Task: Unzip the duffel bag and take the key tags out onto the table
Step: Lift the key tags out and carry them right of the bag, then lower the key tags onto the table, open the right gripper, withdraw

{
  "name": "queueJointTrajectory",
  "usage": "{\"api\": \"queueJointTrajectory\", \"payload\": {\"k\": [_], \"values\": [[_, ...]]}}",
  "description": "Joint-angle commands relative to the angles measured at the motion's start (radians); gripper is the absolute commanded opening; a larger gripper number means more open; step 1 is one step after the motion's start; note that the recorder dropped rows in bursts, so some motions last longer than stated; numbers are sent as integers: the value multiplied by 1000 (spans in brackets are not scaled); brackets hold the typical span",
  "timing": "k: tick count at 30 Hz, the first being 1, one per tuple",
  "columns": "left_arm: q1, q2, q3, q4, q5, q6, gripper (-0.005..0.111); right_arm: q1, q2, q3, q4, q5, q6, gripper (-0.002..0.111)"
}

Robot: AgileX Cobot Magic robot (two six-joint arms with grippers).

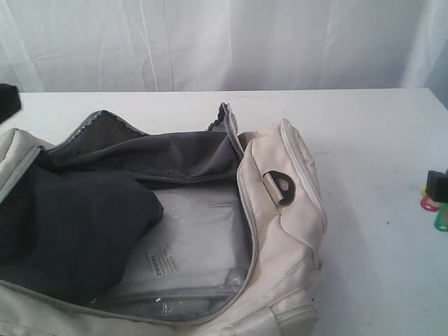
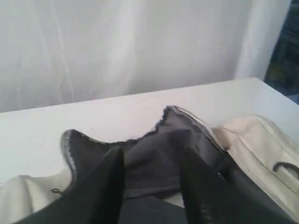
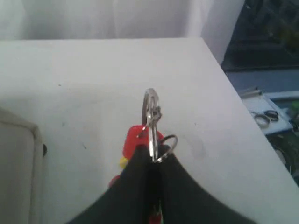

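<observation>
**Counter** (image 1: 371,140): a wide white surface that carries everything, with a pale curtain (image 1: 224,42) behind it.

**Duffel bag** (image 1: 283,224): cream-beige, lying on the counter at the left and centre of the exterior view and running off its left and lower edges. The main zipper is undone and the mouth gapes upward.

**Lining** (image 1: 168,157): dark grey, folded up along the far lip of the opening.

**Packet** (image 1: 192,245): a flat white item in clear film, lying inside the bag, with a small printed label.

**Left gripper** (image 2: 152,158): above the folded lining. The jaws stand apart with only fabric seen between them, and they hold nothing.

**Right gripper** (image 3: 156,161): over bare counter to the right of the bag and well apart from it. The jaws are closed on the key tags.

**Key tags** (image 3: 134,142): out of the bag, in the right jaws. Red and yellow tags show in the right wrist view, and red and green ones at the right edge of the exterior view. Whether they touch the counter cannot be told.

**D-ring** (image 1: 283,187): black, on a webbing tab on the bag's right end.

**Metal rings** (image 3: 152,116): silver, rising from between the closed jaws.
</observation>
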Motion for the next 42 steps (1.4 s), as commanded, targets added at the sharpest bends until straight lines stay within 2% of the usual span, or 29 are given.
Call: {"api": "queueJointTrajectory", "payload": {"k": [1, 3, 5, 7, 10, 15, 19, 21, 25, 31, 34, 42], "values": [[1, -115, -10, -1, 156, 53, 44, 0, 7, 126, -97, -87, 289, 0], [1, -159, -10, -57, 202, 127, 44, 0, 37, 191, -301, -155, 509, 0], [1, -193, -10, -137, 236, 210, 44, 0, 117, 233, -481, -102, 695, 0], [1, -214, -10, -217, 276, 285, 44, 0, 217, 238, -510, -39, 695, 0], [1, -225, -10, -265, 293, 353, 44, 0, 320, 238, -534, -45, 695, 0], [1, -234, -10, -277, 333, 390, 44, 0, 478, 198, -538, -118, 695, 0], [1, -238, -10, -289, 383, 427, 44, -4, 568, 152, -556, -38, 695, 0], [1, -238, -10, -305, 402, 433, 44, -24, 597, 134, -580, -12, 695, 0], [1, -238, -10, -331, 432, 478, 44, -76, 630, 99, -581, -71, 695, 0], [1, -238, -10, -346, 460, 517, 44, -91, 638, 89, -581, -102, 695, 0], [1, -238, -10, -346, 460, 517, 44, -91, 638, 89, -581, -102, 695, 7], [1, -238, -10, -348, 460, 517, 44, -91, 638, 89, -581, -89, 695, 41]]}}
